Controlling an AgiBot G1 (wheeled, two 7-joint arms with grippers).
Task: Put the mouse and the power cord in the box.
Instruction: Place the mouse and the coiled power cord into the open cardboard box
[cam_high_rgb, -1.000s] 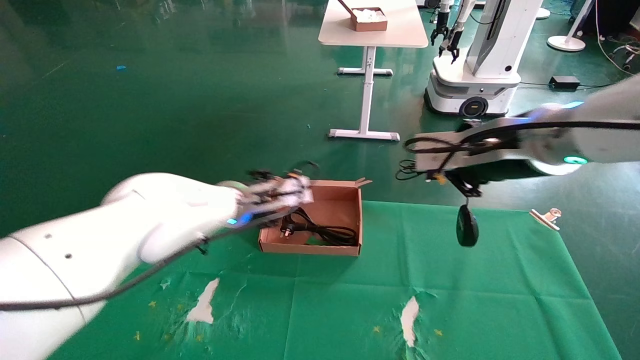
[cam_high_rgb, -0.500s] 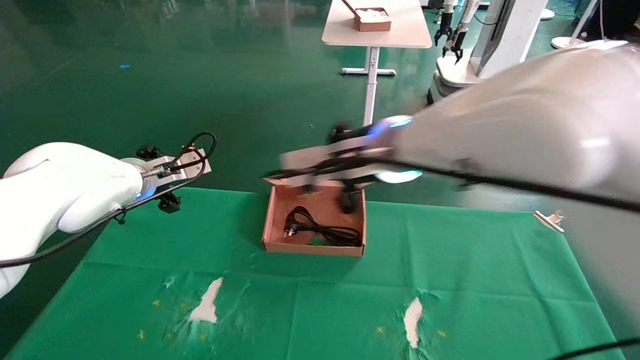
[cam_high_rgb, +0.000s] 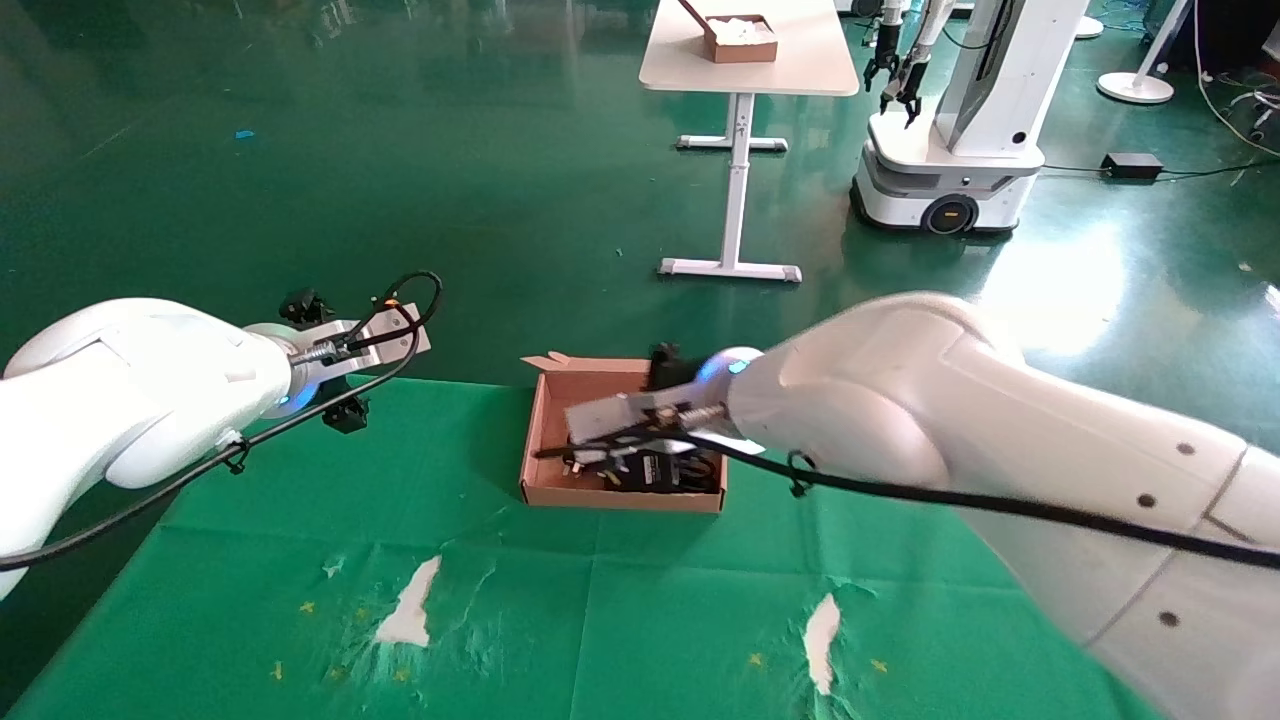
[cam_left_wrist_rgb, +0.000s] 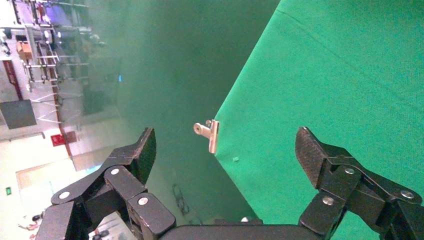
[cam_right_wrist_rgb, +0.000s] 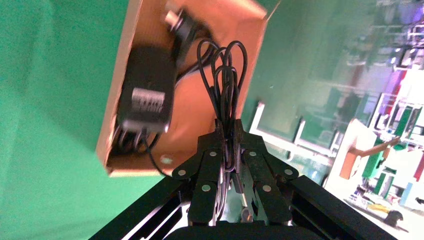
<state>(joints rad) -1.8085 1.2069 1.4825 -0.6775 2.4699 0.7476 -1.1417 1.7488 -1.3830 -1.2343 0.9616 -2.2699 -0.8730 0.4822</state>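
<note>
Head view looks forward and down from above; the right wrist view is close over the shallow brown cardboard box (cam_high_rgb: 560, 410) (cam_right_wrist_rgb: 125, 60), which both share.

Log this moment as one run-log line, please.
right gripper: shut on mouse cable, over box | power cord: in box | left gripper: open, idle

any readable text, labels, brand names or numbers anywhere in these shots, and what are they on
None can be read.
Small black wired mouse, underside up in the shallow brown cardboard box: a pale label, its print too blurred to read.
Red sign on the far wall: too small to read.
Right claw, shut on the mouse's thin cable bundle: no markings.
Left claw, open off the table edge: no markings.
</note>
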